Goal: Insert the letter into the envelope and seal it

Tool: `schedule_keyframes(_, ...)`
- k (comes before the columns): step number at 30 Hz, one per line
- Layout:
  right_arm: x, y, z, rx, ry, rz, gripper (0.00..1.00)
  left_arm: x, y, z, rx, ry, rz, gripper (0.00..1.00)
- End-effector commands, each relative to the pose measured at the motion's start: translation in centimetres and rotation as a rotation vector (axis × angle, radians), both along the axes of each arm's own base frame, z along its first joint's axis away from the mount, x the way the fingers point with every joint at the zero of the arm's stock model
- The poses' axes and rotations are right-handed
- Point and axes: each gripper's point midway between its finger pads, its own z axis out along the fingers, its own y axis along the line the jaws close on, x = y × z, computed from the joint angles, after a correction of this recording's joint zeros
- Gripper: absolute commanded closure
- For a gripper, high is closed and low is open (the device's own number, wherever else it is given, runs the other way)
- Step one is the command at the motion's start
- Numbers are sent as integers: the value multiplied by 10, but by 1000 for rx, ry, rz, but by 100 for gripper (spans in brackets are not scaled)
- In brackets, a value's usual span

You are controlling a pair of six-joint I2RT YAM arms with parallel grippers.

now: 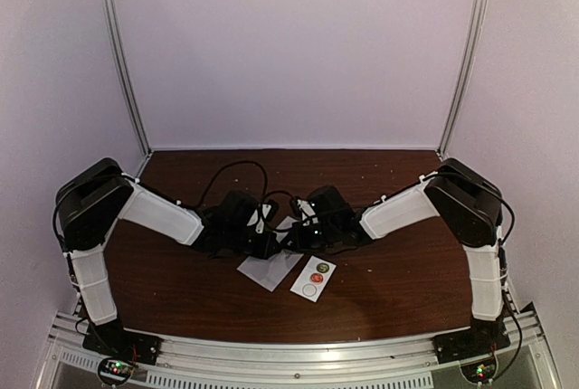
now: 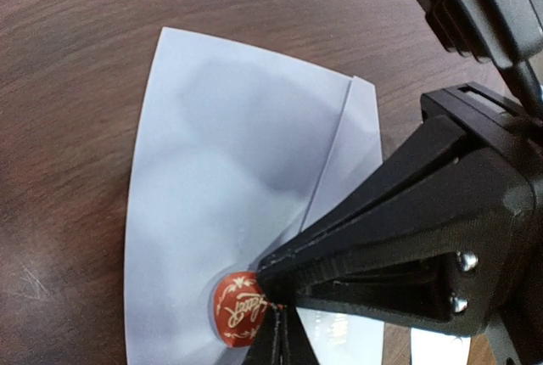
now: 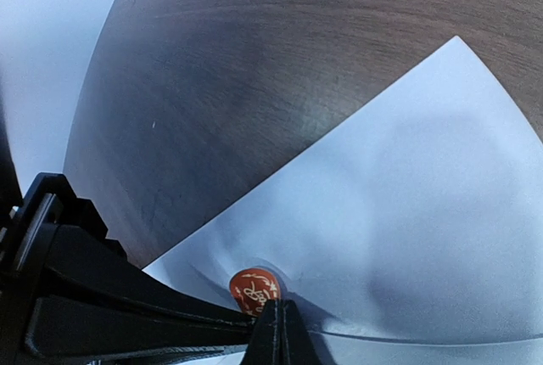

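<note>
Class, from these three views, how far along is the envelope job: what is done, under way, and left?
Done, it seems: no loose letter shows, and the envelope lies flat with a red sticker on it. In hand: the left gripper and right gripper, both shut, meet at that sticker, apparently pressing it down. Left: draw both arms away; whether the seal holds cannot be told.

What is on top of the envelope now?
A round red sticker with gold script; the shut left gripper and right gripper meet at it. Any letter inside the envelope is hidden by its paper.
</note>
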Motion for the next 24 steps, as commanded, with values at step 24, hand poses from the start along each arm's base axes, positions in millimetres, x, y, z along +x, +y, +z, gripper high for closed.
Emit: schedule_keyframes(24, 8, -1, 37, -15, -44, 1, 100, -16, 24, -35, 86, 63, 17, 100)
